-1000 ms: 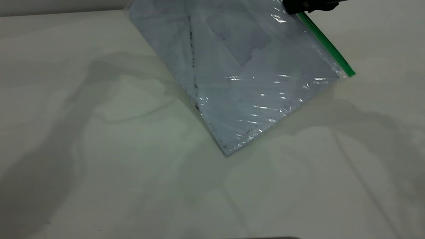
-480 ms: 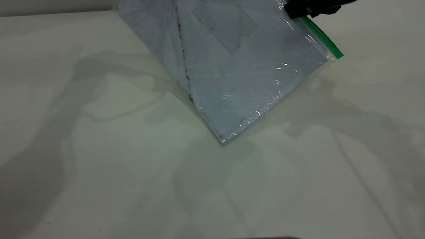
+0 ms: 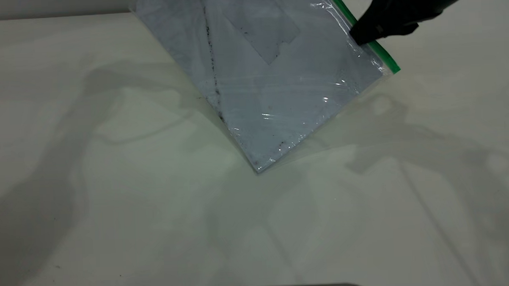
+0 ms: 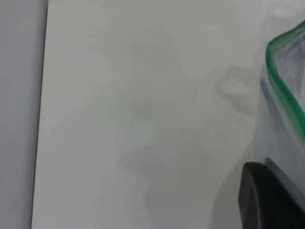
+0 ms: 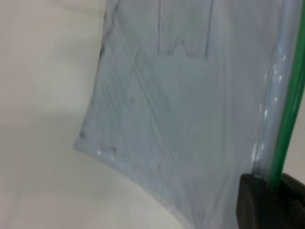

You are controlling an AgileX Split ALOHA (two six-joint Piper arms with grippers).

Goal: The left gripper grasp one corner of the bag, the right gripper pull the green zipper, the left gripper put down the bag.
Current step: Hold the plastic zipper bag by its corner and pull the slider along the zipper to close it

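Your left gripper (image 4: 267, 200) pinches a bag (image 3: 260, 71) corner out of the outside view, so step one looks done. The bag hangs tilted over the table's (image 3: 113, 207) far edge, low corner near the middle. Right gripper (image 3: 363, 33) is clamped on the zipper (image 3: 385, 58) close to its end. Left: finish the pull, lay the bag down.

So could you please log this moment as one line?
phase: zipper pull | right gripper: shut on green zipper | bag: held tilted above table | left gripper: at bag edge
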